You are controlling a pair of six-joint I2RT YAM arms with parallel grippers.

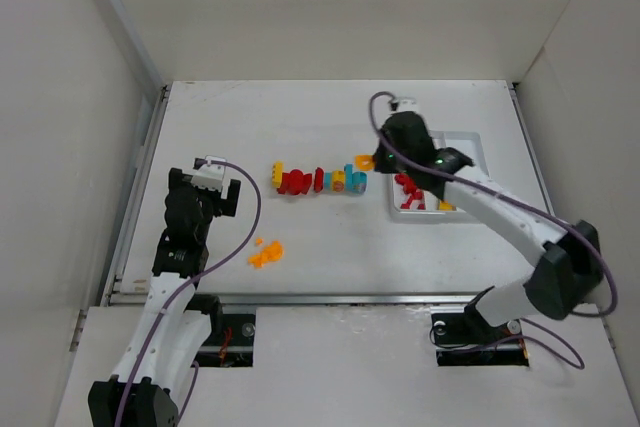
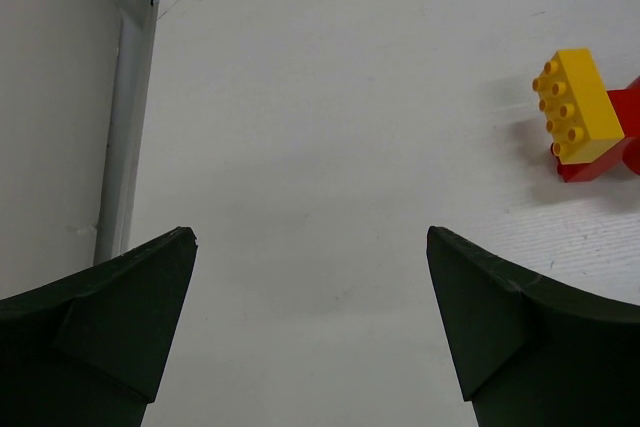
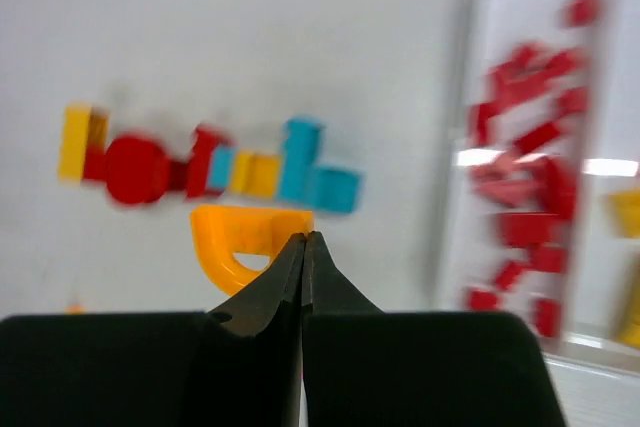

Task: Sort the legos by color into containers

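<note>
Left gripper (image 2: 310, 237): jaws wide apart, nothing between them, pointed at the table (image 1: 300, 117). Just right of it lies a small loose orange pile (image 1: 266, 253).

Centre: joined row of legos (image 1: 320, 181), yellow end brick (image 2: 575, 107) at left, then red, cyan-blue at right. Orange arched piece (image 3: 240, 242) is held up near the row's right end.

Right gripper (image 3: 303, 239): jaws pressed together, tips pinching the arch.

White tray (image 1: 474, 139), far right: red bricks (image 1: 408, 192) in the leftmost compartment, yellow piece (image 1: 446, 206) in the next.

Open table (image 1: 230, 122) behind brick row (image 1: 320, 181)
</note>
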